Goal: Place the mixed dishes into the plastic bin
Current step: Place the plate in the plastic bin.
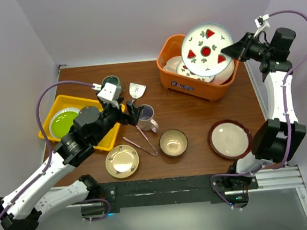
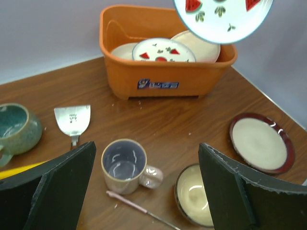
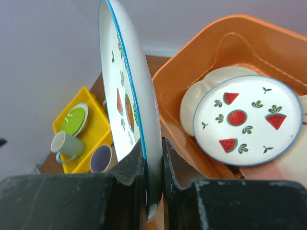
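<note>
Right gripper (image 1: 228, 49) clamped on round strawberry-print ceramic plate (image 1: 207, 49), held tilted just above deep orange plastic bin (image 1: 194, 85) (left gripper (image 1: 133, 114) spread apart, facing lavender ceramic mug (image 1: 147, 117)).

In the left wrist view, the top edge cuts the held strawberry plate (image 2: 223, 19) at 1 o'clock. The left edge clips the teal mug (image 2: 14, 127) at 9 o'clock. The label (image 2: 158, 85) on the plastic bin (image 2: 124, 72) is too small to read.
</note>
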Controlling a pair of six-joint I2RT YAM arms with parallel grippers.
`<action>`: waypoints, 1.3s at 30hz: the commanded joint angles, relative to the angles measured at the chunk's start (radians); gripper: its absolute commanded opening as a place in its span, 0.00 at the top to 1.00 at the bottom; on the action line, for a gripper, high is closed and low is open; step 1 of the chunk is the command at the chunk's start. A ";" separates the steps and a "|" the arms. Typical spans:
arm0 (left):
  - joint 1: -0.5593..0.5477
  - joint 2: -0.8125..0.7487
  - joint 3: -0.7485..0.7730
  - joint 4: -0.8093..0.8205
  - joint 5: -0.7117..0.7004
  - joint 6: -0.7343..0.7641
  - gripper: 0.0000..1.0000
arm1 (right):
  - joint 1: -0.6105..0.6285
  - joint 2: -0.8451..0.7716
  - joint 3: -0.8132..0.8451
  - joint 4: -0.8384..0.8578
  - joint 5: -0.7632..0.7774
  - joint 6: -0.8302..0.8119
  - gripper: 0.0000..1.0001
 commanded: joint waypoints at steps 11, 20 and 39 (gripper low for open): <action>0.005 -0.197 -0.172 -0.094 -0.092 -0.144 0.06 | 0.115 0.128 0.064 0.221 0.449 0.295 1.00; 0.005 -0.229 -0.196 -0.151 -0.103 -0.180 0.06 | 0.138 0.256 0.053 0.246 0.595 0.383 1.00; 0.005 -0.259 -0.224 -0.195 -0.081 -0.210 0.06 | 0.146 0.399 0.013 0.229 0.572 0.354 0.80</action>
